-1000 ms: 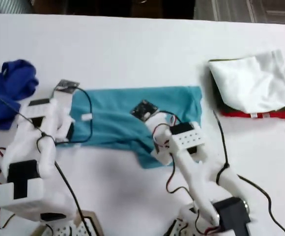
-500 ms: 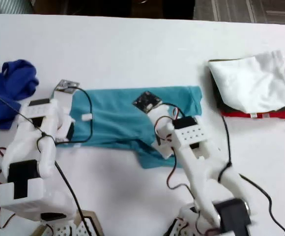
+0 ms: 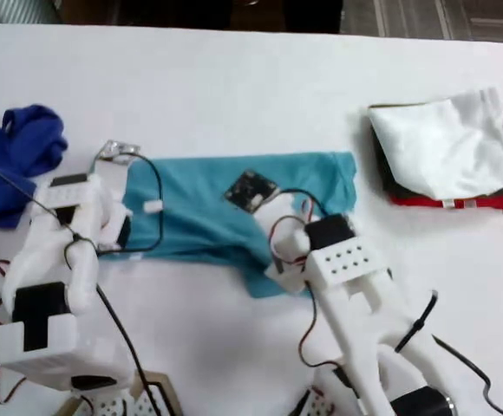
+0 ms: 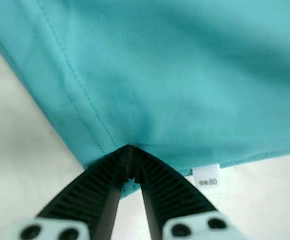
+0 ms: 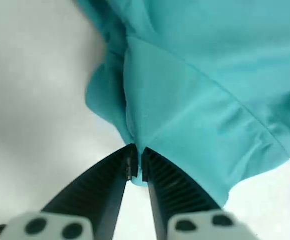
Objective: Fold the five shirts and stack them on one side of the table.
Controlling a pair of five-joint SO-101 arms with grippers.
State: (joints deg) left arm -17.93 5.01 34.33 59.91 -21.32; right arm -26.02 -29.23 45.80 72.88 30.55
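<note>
A teal shirt lies spread lengthwise in the middle of the table, with a flap hanging toward the near edge. At the shirt's left end, my left gripper is shut on the hem beside a small white label; the high view shows it there too. My right gripper is shut on a folded lower corner of the teal shirt, seen from above at the near flap. A crumpled blue shirt sits at the far left.
A stack of folded shirts stands at the right side, a white one on top, a red one at the bottom and a dark one between. Bare white table stretches behind the teal shirt. Cables loop over both arms.
My right arm rose slightly toward the far side, then drew back toward the near edge, still gripping the teal flap. The left arm and the shirt's outline stayed nearly the same.
</note>
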